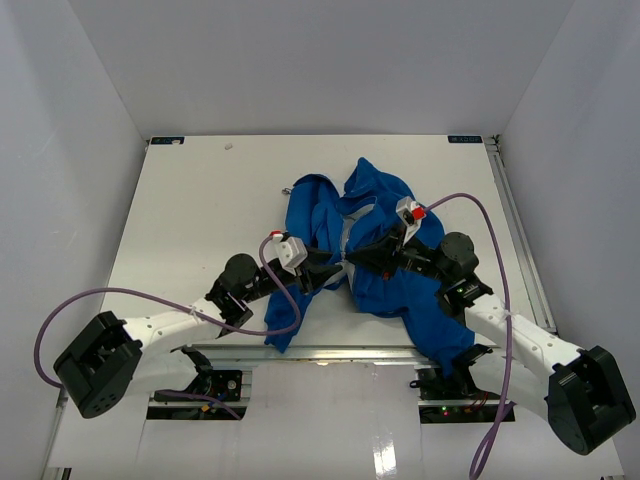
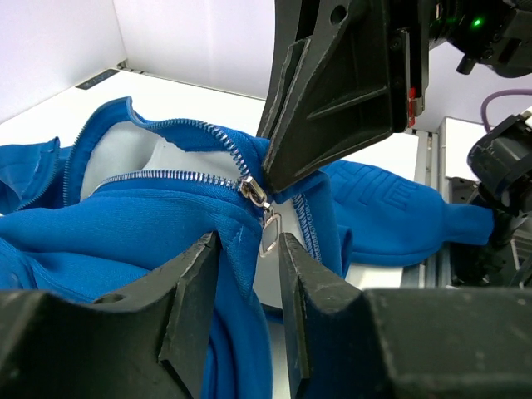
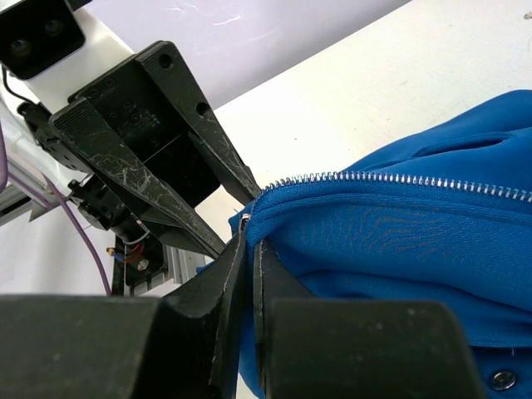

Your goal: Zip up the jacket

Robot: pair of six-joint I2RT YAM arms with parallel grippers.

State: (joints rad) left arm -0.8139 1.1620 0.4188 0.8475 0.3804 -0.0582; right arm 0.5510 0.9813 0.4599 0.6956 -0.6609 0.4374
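- Royal-blue soft fabric jacket (image 1: 400,290): part of its zipper front hidden under black right gripper (image 1: 352,263), top view.
- Same jacket: cut by right edge, right wrist view.

The white counter (image 1: 200,220) fills the middle of the top view. A blue jacket (image 1: 385,290) lies crumpled on it right of centre, with sleeves trailing toward the lower edge. A small pale speck (image 1: 228,146) sits at upper left.
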